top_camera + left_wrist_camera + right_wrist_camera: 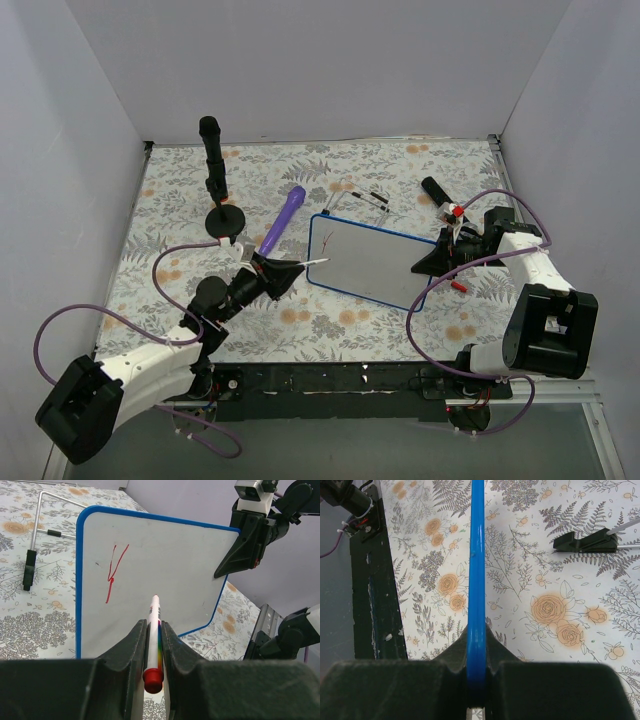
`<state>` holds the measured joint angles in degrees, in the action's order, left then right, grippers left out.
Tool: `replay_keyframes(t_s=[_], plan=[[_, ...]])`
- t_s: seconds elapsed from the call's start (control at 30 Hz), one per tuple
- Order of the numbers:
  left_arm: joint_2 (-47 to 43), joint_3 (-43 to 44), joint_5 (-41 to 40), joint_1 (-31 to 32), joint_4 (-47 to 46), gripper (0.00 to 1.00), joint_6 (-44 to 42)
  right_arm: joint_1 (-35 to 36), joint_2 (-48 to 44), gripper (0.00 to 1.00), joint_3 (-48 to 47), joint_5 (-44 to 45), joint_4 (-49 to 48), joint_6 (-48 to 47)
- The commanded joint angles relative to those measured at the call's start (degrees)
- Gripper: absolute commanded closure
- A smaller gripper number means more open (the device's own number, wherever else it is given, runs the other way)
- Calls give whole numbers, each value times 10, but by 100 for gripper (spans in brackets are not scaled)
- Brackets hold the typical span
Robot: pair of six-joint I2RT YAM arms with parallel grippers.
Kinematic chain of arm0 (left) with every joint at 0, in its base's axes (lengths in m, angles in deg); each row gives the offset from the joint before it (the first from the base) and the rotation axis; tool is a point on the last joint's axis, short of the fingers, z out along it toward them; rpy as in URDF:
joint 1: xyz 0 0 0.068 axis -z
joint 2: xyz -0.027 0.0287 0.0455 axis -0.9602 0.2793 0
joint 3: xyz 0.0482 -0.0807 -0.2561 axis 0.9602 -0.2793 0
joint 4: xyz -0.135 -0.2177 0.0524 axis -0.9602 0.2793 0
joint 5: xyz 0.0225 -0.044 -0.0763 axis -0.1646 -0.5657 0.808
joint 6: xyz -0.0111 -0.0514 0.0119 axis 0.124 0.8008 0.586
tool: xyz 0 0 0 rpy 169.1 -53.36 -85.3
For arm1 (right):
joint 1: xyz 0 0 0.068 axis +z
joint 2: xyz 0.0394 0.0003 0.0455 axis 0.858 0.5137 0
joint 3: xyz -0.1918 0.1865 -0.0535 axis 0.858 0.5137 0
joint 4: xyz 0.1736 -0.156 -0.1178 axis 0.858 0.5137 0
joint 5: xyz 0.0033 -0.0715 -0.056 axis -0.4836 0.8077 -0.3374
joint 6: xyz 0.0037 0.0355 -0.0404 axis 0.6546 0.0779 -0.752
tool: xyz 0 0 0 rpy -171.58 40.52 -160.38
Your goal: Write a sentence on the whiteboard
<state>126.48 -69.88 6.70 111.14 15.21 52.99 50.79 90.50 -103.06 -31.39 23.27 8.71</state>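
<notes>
pinching a marker (153,617), the left claw (152,630) aims its tip at the whiteboard (170,570), where the sentence (110,578) is just a few red strokes; the right claw (476,640) clamps the board's blue rim, tilted over the table (30,625).

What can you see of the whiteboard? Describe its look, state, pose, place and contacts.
The whiteboard is a glossy white rectangle with rounded corners and a thin blue rim. Above the table centre, seemingly tilted, its right edge is clamped between the fingers of the right gripper. Red strokes mark its left end; the rest is blank. The left gripper aims a marker at it; contact is unclear.
</notes>
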Motion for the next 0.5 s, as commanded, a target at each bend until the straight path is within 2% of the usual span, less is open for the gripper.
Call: replay_keyframes(t_s=[0.0,0.47], plan=[[-1,11,-19,8,-1,100,-14,0,-8,99,1,3,5,-17],[89,34,-28,10,-65,100,-29,1,-7,99,1,3,9,-22]])
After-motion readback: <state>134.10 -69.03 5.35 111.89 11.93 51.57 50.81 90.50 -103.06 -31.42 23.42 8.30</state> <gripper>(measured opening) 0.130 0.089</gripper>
